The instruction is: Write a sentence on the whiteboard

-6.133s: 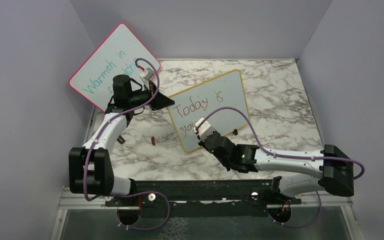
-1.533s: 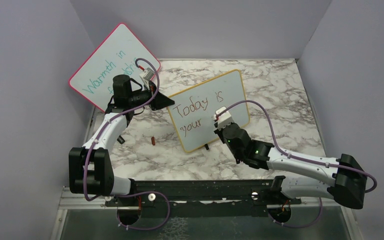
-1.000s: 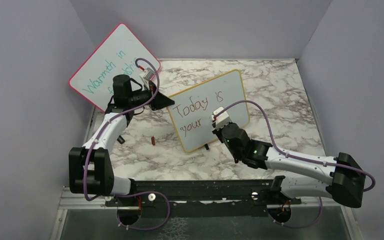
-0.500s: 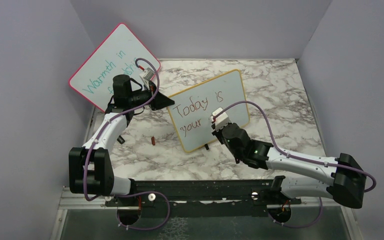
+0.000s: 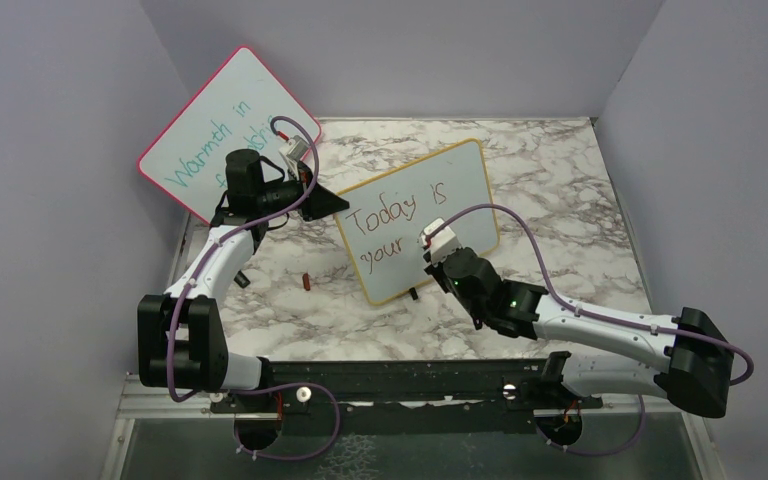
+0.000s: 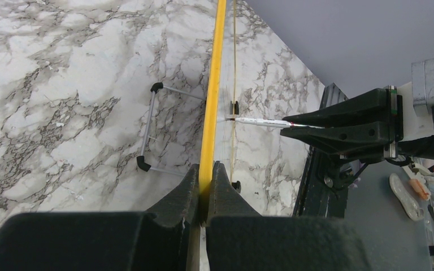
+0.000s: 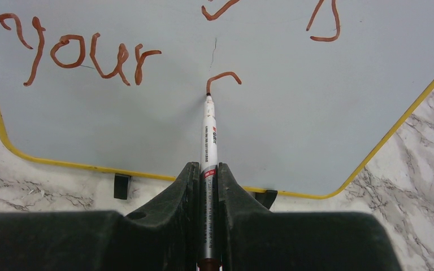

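The marble table [image 5: 560, 190] sits inside grey walls. A pink board [image 5: 215, 110] with teal writing leans in the far left corner.

The whiteboard [image 5: 460, 185] stands near the middle of the table, propped upright and turned at an angle, its lower edge on two black feet [image 7: 122, 185]. In the left wrist view a wire stand [image 6: 147, 132] shows behind it.

The left gripper [image 6: 205, 169] is clamped on the whiteboard's yellow frame at the left edge, one finger on each face. The right gripper [image 7: 207, 168] faces the front of the board low down, its fingers closed on a marker [image 7: 209, 135] that points straight out between them.

The sentence [image 5: 397, 213] runs in red-brown over two lines: "Today is" on top, "your" [image 7: 79, 53] below at the left. To the right of "your" is a short curved stroke [image 7: 223, 79], and the marker's tip touches the board at the stroke's lower left end.

A small red piece [image 5: 305, 281] lies on the table just left of the whiteboard's near corner, apart from both grippers.
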